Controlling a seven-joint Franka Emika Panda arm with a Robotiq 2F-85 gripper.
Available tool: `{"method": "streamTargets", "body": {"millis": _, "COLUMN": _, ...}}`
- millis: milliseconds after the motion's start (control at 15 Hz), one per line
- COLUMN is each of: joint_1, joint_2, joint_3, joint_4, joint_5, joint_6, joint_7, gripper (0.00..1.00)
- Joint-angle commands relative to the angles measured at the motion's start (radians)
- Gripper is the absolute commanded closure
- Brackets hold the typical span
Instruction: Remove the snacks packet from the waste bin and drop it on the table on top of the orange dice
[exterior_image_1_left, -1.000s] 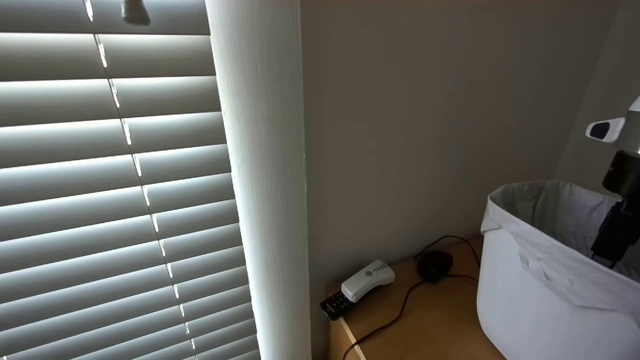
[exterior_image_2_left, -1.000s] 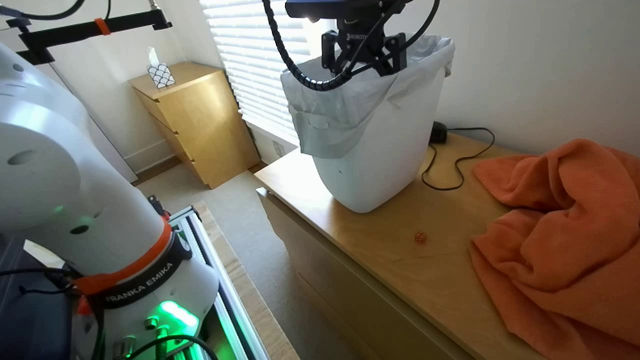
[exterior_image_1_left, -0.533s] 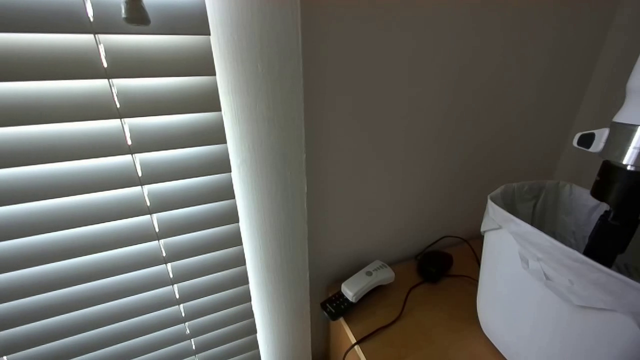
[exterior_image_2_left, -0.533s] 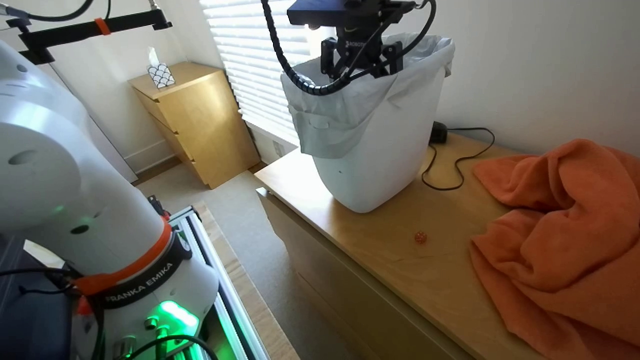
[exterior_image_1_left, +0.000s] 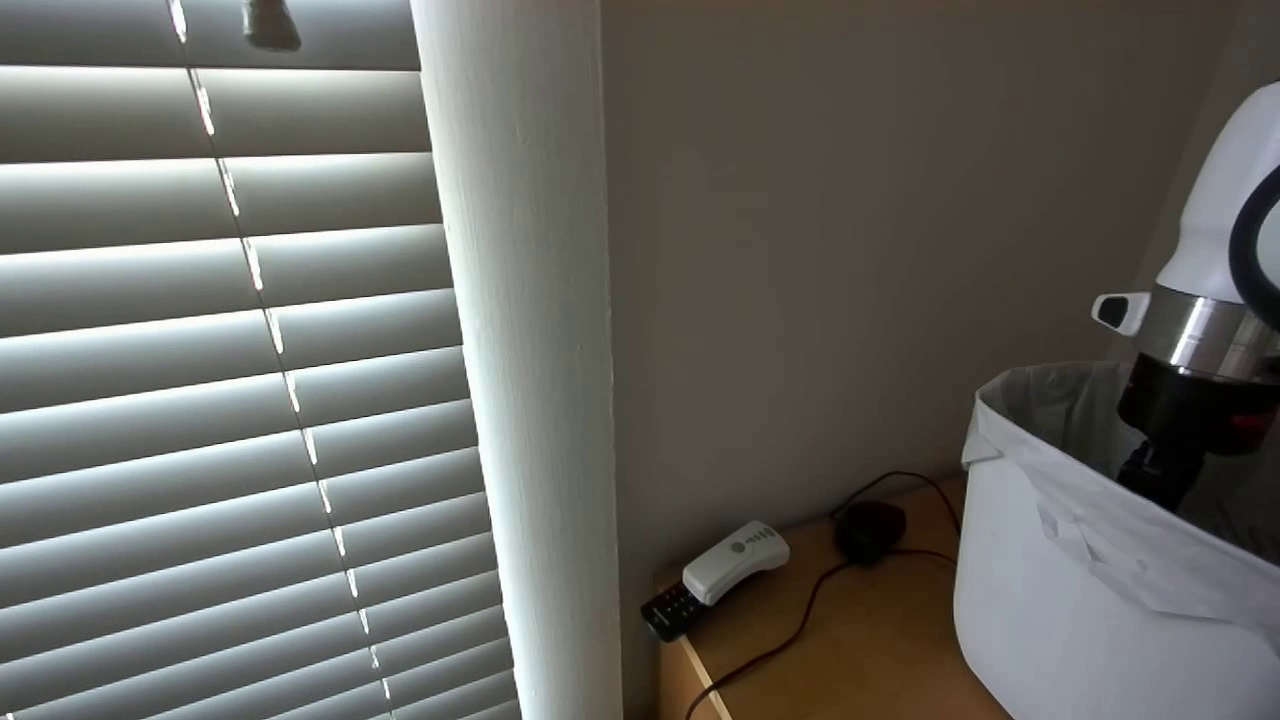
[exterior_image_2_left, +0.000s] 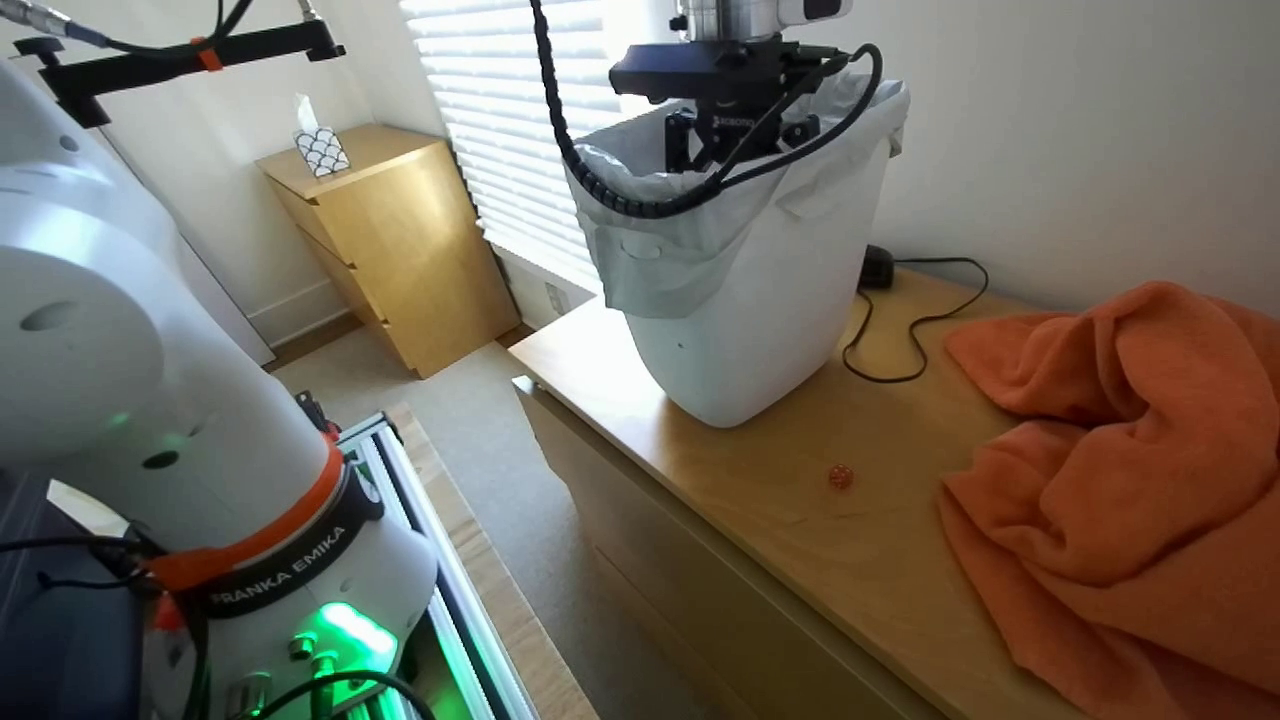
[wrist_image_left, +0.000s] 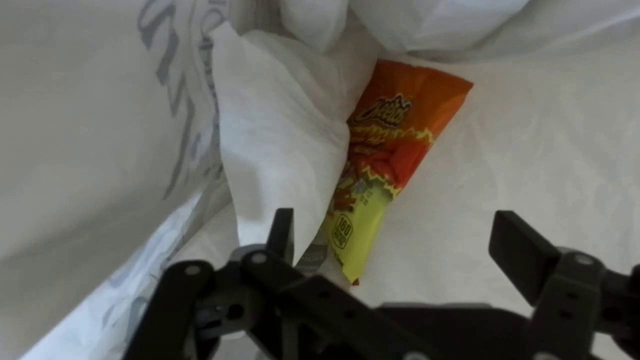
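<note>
The snacks packet (wrist_image_left: 370, 165) is orange, red and yellow and lies on the white liner inside the waste bin in the wrist view. Its left edge is partly covered by a fold of the liner. The white waste bin (exterior_image_2_left: 770, 330) stands on the table (exterior_image_2_left: 900, 560) in an exterior view, and its side also shows in an exterior view (exterior_image_1_left: 1080, 600). My gripper (wrist_image_left: 394, 225) is open and empty, reaching down into the bin. The packet's yellow lower end appears between the fingers, nearer the left one. Both exterior views hide the fingertips. The small orange dice (exterior_image_2_left: 840, 477) lies on the table in front of the bin.
An orange cloth (exterior_image_2_left: 1130, 470) lies bunched on the table to the right of the dice. A black device with a cable (exterior_image_2_left: 877, 268) sits behind the bin. A white remote (exterior_image_1_left: 737, 562) lies at the table corner. The liner (wrist_image_left: 290, 115) bulges up beside the packet.
My gripper has moved down deeper into the bin. In an exterior view the arm has also come leftward over the bin. The bin and the dice stay in place.
</note>
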Motion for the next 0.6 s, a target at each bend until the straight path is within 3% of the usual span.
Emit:
{"method": "streamTargets", "body": {"millis": 0, "joint_1": -0.008, "joint_2": 0.043, "joint_3": 0.018, "joint_4": 0.013, "joint_5": 0.009, "joint_6": 0.052, "joint_7": -0.007, "gripper": 0.0}}
{"method": "streamTargets", "body": {"millis": 533, "joint_1": -0.015, "joint_2": 0.113, "joint_3": 0.041, "joint_4": 0.03, "joint_5": -0.01, "joint_6": 0.063, "joint_7": 0.014, "gripper": 0.0}}
